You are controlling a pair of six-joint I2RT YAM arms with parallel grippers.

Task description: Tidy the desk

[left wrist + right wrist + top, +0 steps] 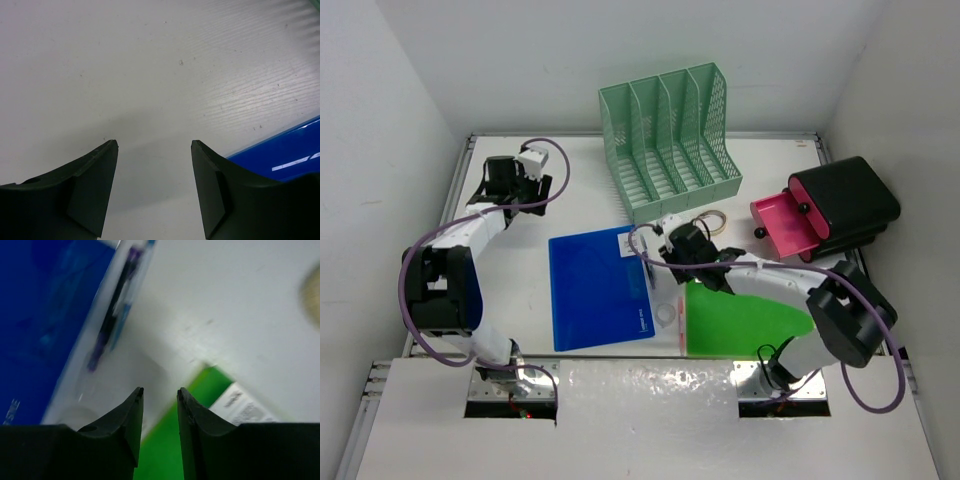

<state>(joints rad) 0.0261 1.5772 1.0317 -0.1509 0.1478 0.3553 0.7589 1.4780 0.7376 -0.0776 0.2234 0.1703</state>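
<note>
white bench (520, 230) spreads under and around the mint-green rack (670, 135); sorting judged barely begun: rack slots look unfilled; blue folder (598, 290), green folder (740, 320) and pen (112, 315) lie loose in front of it. left fingers (95, 170) released, empty, left of rack; right fingers (127, 415) slightly parted, grasping nothing, in front of it.

Top view: fixed above and behind my two bases, tilted down and forward. It sits far back and takes in the whole desk (520, 235), both arms, the mint file rack (670, 130) and the black drawer box (845, 205).

Left wrist view: mounted on my left arm, close over the far-left desk, looking out past my left gripper (155, 144).

Right wrist view: close over mid-desk, blurred, looking past my right gripper (160, 390).

Shared: the blue folder (595, 290) shows in all three views. The green folder (740, 320) shows only in the top and right wrist views.
</note>
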